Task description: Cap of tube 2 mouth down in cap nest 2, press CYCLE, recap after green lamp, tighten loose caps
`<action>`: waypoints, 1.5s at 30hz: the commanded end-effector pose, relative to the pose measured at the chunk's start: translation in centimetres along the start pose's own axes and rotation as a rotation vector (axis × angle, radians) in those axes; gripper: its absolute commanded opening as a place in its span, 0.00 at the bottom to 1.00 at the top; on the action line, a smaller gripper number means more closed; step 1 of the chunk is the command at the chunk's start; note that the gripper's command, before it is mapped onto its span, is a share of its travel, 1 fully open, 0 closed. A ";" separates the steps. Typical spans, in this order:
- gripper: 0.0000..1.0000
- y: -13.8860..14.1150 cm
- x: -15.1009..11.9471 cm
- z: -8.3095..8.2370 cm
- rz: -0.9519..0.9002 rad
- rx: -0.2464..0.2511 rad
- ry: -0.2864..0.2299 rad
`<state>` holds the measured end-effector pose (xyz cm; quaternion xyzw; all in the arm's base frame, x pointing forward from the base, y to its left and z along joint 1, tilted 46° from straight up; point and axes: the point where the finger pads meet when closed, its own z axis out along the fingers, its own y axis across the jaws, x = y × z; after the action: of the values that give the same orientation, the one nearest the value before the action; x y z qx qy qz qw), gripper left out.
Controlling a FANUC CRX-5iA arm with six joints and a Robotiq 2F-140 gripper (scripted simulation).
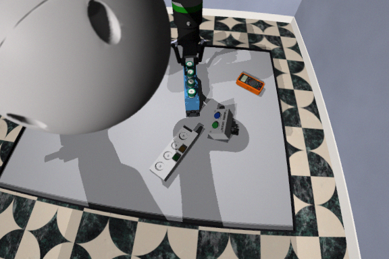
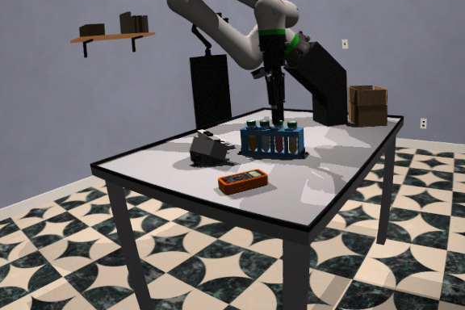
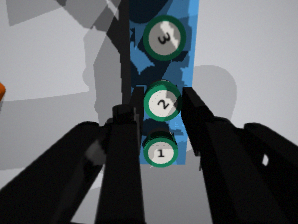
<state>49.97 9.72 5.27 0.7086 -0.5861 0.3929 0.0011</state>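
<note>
The blue decapping station (image 1: 191, 92) holds four tubes with green caps. In the wrist view I see cap 3 (image 3: 164, 39), the cap of tube 2 (image 3: 161, 102) and cap 1 (image 3: 160, 152) in a row. My gripper (image 3: 162, 101) points straight down over the rack, and its two black fingers are shut on the sides of the cap of tube 2 (image 1: 190, 72), which sits on its tube. From the side, the gripper (image 2: 278, 119) stands on the second tube from the right. The cap tray (image 1: 175, 151) lies in front with all nests empty and both lamps dark.
The key housing (image 1: 220, 124) with the blue CYCLE key (image 1: 217, 114) and green READY key (image 1: 215, 124), both unlit, stands to the right of rack and tray. An orange multimeter (image 1: 250, 83) lies to the right. A cardboard box (image 2: 367, 105) sits at a far table corner.
</note>
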 end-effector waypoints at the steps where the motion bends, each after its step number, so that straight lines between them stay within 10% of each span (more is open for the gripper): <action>1: 0.30 0.0 0.0 0.0 0.000 0.001 -0.001; 25: 0.30 0.0 0.0 -3.6 0.000 0.001 -0.001; 45: 0.30 2.7 10.0 -3.6 -0.897 0.001 0.000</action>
<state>46.47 4.79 10.71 0.8579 -0.3055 0.3880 0.1416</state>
